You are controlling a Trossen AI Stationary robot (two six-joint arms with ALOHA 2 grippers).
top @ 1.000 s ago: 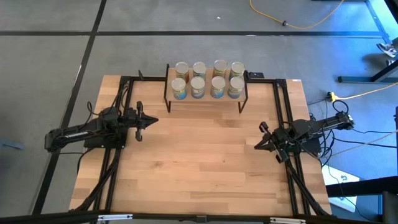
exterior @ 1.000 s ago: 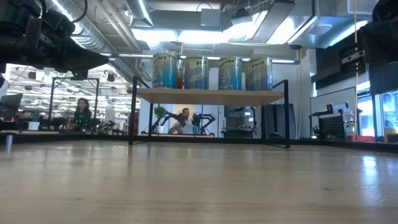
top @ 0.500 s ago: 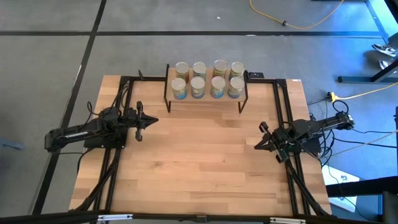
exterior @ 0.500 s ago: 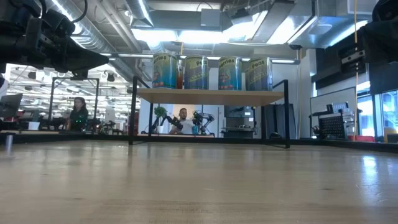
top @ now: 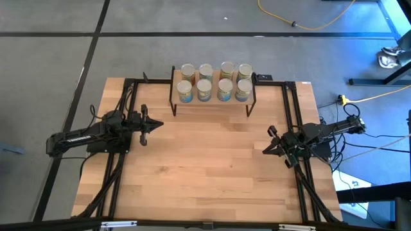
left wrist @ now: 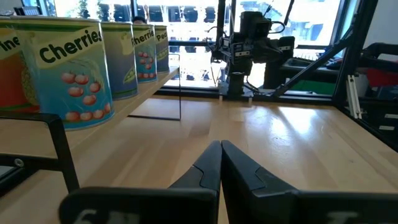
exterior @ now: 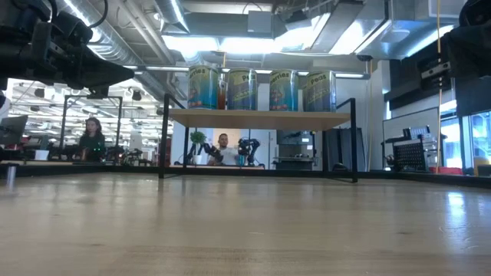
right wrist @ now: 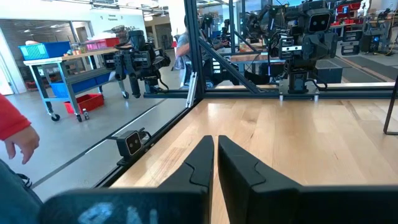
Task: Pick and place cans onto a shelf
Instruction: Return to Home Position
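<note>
Several cans [top: 214,81] stand upright in two rows on the shelf [top: 212,99], a light-wood board on thin black legs at the table's far middle. The low view shows the front row [exterior: 261,90] on the board [exterior: 261,118]. The left wrist view shows cans labelled with cherries [left wrist: 68,74]. My left gripper [top: 160,124] is shut and empty above the table's left side, short of the shelf. My right gripper [top: 265,147] is shut and empty at the table's right side. Its shut fingers show in the right wrist view [right wrist: 215,152], my left gripper's in the left wrist view [left wrist: 220,155].
Black rails [top: 122,160] run along the table's left and right sides. The bare wood [top: 205,167] lies between the arms and in front of the shelf. People [exterior: 92,138] show in the room beyond the table, and a hand and red sleeve [right wrist: 15,134] beside it.
</note>
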